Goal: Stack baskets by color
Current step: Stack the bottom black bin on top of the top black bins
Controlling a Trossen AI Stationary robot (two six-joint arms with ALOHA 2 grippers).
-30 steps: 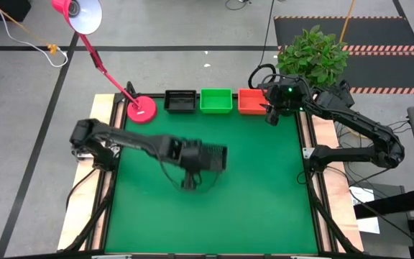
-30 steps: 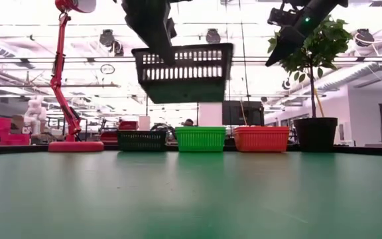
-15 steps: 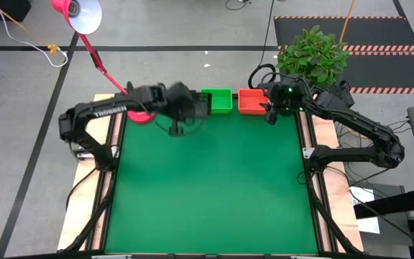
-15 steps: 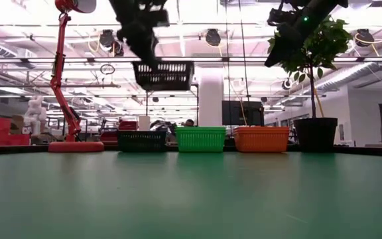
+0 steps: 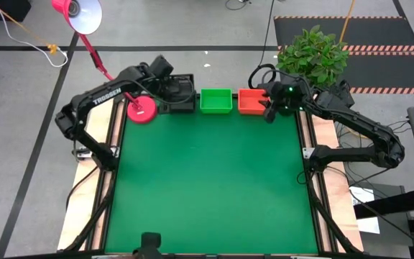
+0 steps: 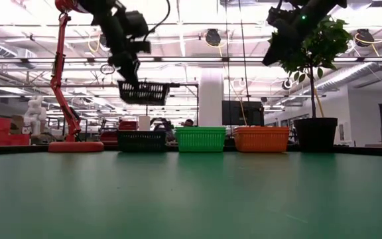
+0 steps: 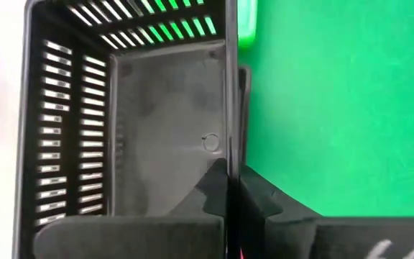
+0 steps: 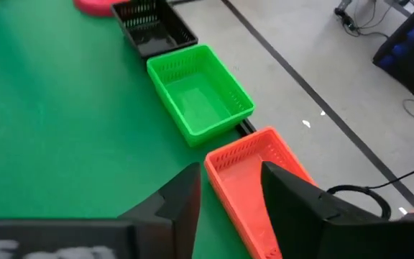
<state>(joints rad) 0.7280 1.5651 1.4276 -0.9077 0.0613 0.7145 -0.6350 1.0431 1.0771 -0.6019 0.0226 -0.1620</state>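
Three baskets stand in a row along the table's far edge: a black one (image 6: 142, 141), a bright green one (image 5: 216, 101) and an orange-red one (image 5: 250, 101). A second black basket (image 6: 144, 93) hangs right above the standing black one, with my left gripper (image 5: 165, 85) shut on it. My right gripper (image 8: 228, 191) hovers open above the orange-red basket (image 8: 254, 183) at the far right and touches nothing. My left gripper pinches one long wall (image 7: 230, 140) of the black basket near its end. One finger (image 7: 210, 188) is inside the basket and the other (image 7: 259, 198) outside. The fingers slant down from the table's left and lie along the wall. The basket hangs level, open side up, clear of the basket below.
The round pink lamp base (image 5: 141, 110) sits just left of the black baskets, its red arm rising to the far left. A potted plant (image 5: 313, 54) stands beyond the far right corner. The green mat (image 5: 207, 187) in front of the row is open room.
My left gripper has swung from over the middle of the table toward the far edge and slightly left, turning as it went. It has carried the black basket, still lifted and level, to a spot over the black basket in the row.
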